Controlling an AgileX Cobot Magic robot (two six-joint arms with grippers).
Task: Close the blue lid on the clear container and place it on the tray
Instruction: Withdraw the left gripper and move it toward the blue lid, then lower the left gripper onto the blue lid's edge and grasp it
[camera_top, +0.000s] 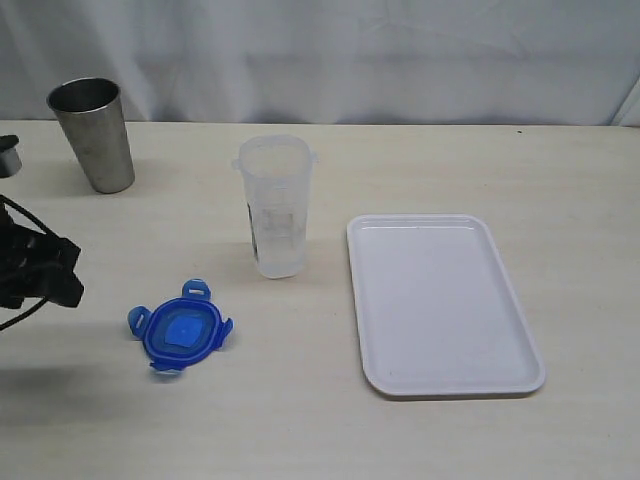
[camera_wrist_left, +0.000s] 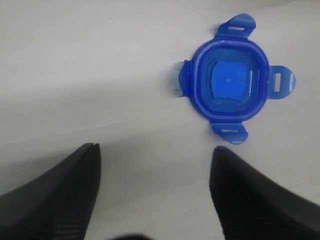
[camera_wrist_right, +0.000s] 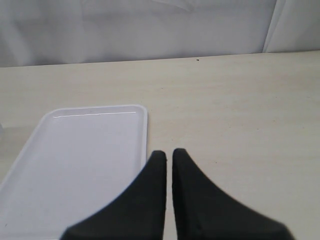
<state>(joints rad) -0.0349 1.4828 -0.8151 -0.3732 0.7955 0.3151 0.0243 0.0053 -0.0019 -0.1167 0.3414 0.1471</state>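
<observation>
You have the tray (camera_top: 440, 300) flat on the right half of the table (camera_top: 500, 160). The clear container (camera_top: 275, 210) stands upright mid-table, just left of the tray, open-topped. The steel cup (camera_top: 93, 135) sits near the far-left corner. The blue lid (camera_top: 181, 327) lies flat toward the near-left, apart from the container. Your left gripper (camera_wrist_left: 156, 149) hovers beside the lid, jaws released. Your right gripper (camera_wrist_right: 169, 152) is clenched empty near the tray's edge.

Container (camera_top: 274, 205) upright, mid-table (camera_top: 450, 160). Tray (camera_top: 440, 300) flat on table to container's right, near, not touching. Lid (camera_top: 180, 327) flat on table, before the container and to its left, apart from it. Cup (camera_top: 92, 133) upright at rear left, behind the lid, well apart from container and tray.
</observation>
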